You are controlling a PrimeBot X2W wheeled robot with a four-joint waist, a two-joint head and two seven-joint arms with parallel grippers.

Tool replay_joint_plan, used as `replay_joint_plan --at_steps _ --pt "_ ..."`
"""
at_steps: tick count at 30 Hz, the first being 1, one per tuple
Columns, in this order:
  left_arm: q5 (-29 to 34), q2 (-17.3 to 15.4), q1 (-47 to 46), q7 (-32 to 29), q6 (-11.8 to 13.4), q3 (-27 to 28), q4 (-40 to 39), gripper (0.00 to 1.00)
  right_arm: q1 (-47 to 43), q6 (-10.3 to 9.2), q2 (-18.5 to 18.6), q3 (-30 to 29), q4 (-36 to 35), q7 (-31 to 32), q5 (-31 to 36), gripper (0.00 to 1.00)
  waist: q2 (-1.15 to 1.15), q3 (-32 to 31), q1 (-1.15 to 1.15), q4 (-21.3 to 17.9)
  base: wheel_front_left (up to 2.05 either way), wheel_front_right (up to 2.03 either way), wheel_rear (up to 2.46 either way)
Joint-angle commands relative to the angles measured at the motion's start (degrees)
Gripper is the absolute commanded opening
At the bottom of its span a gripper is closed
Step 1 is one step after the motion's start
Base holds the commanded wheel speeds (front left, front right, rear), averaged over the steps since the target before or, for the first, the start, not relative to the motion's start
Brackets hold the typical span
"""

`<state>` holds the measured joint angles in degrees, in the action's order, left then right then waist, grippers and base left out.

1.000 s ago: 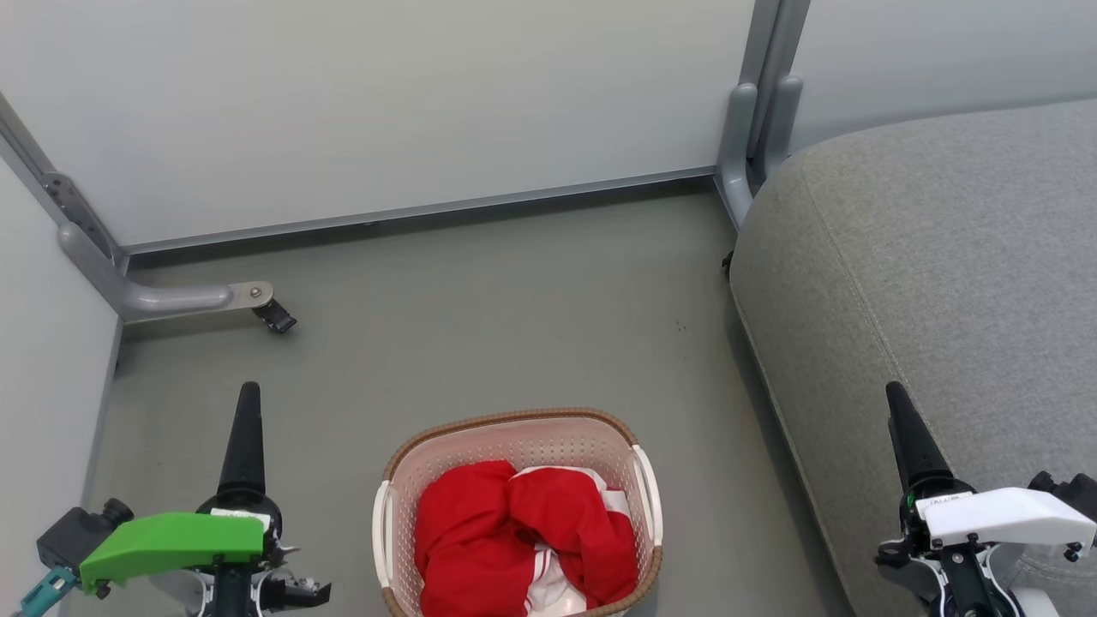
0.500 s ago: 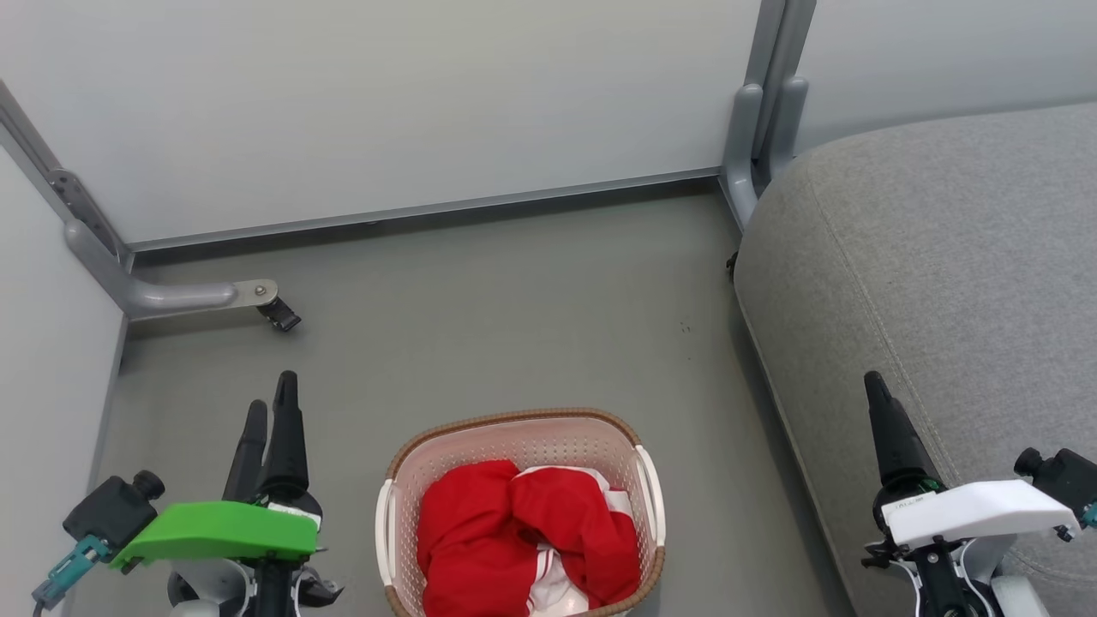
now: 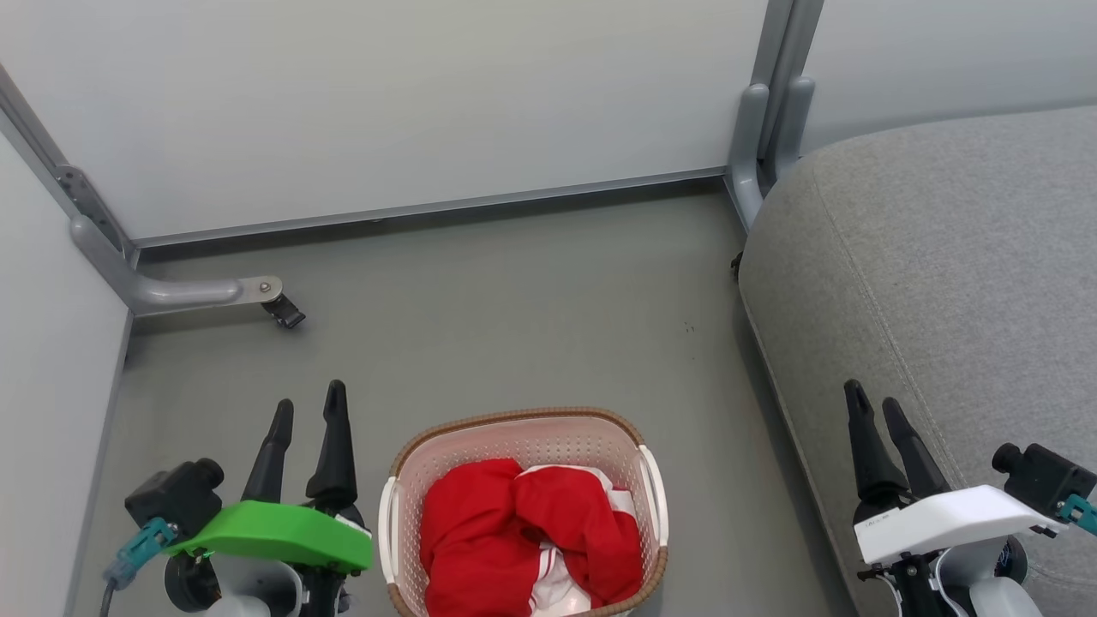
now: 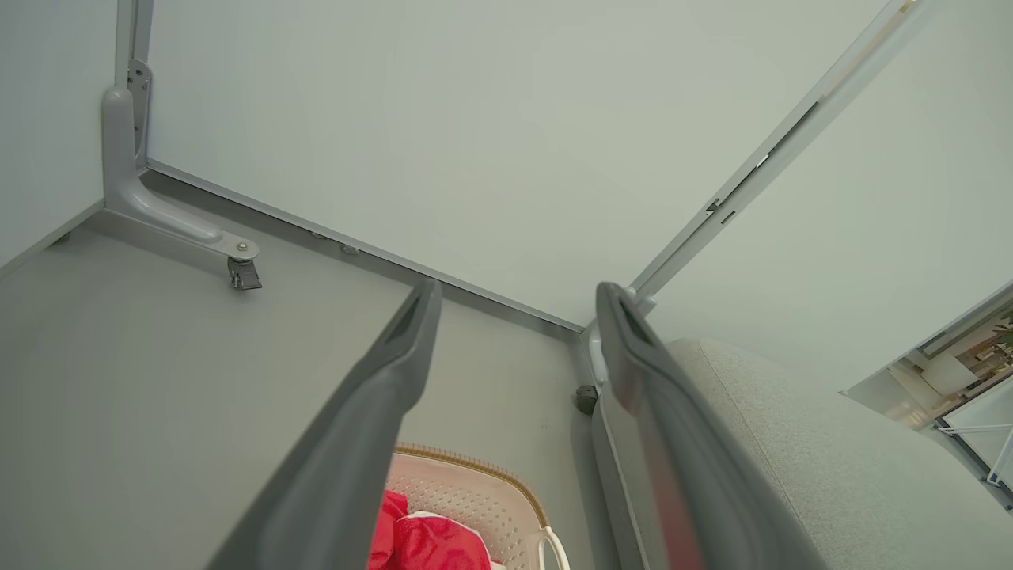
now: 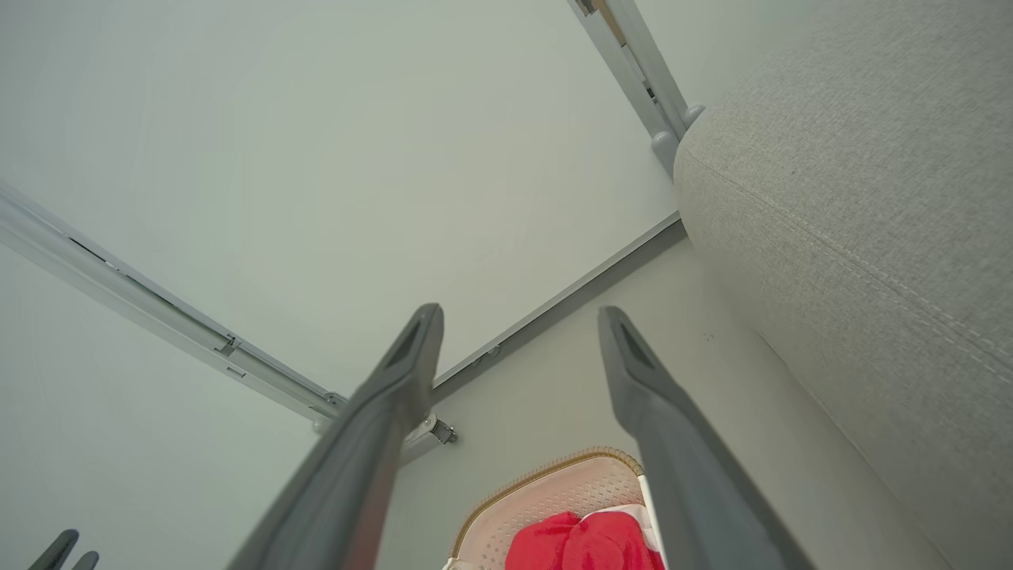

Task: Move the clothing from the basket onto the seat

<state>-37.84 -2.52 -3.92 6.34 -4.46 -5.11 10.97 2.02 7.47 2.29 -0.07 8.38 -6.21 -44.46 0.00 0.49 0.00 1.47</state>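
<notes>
Red clothing (image 3: 514, 536) with white trim lies bunched in the cream basket (image 3: 514, 433) on the floor at the bottom centre of the head view. The grey seat (image 3: 943, 257) fills the right side. My left gripper (image 3: 307, 404) hovers open just left of the basket, fingers pointing away, holding nothing. My right gripper (image 3: 874, 404) is open over the seat's front edge, to the right of the basket. The left wrist view shows the basket (image 4: 475, 491) and clothing (image 4: 431, 542) low between its fingers. The right wrist view shows the basket (image 5: 546, 491), clothing (image 5: 586, 542) and seat (image 5: 855, 237).
Pale partition walls close the space at the back and left. A grey metal foot with a castor (image 3: 283, 310) juts out at the left, and a grey post (image 3: 763, 137) stands by the seat's far corner. Grey floor (image 3: 514, 308) stretches beyond the basket.
The left gripper has turned and shifted right toward the basket, now showing both fingers. The right gripper has turned and moved slightly left. The head camera has shifted a little.
</notes>
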Motion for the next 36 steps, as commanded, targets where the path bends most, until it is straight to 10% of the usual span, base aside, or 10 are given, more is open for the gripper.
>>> replay_joint_plan --at_steps 1,36 --pt "2.4 -0.6 -1.0 0.6 0.3 -0.4 -0.4 1.0 -0.1 0.03 0.4 0.0 -0.4 -0.7 2.0 1.0 0.0 0.0 0.0 0.0 0.0 0.0 0.0" --pt "23.4 -1.4 -1.3 5.6 2.5 -5.7 1.9 1.0 -1.2 0.03 0.6 1.8 1.7 -5.8 23.6 1.0 0.0 -0.2 0.0 1.2 0.0 0.0 0.0"
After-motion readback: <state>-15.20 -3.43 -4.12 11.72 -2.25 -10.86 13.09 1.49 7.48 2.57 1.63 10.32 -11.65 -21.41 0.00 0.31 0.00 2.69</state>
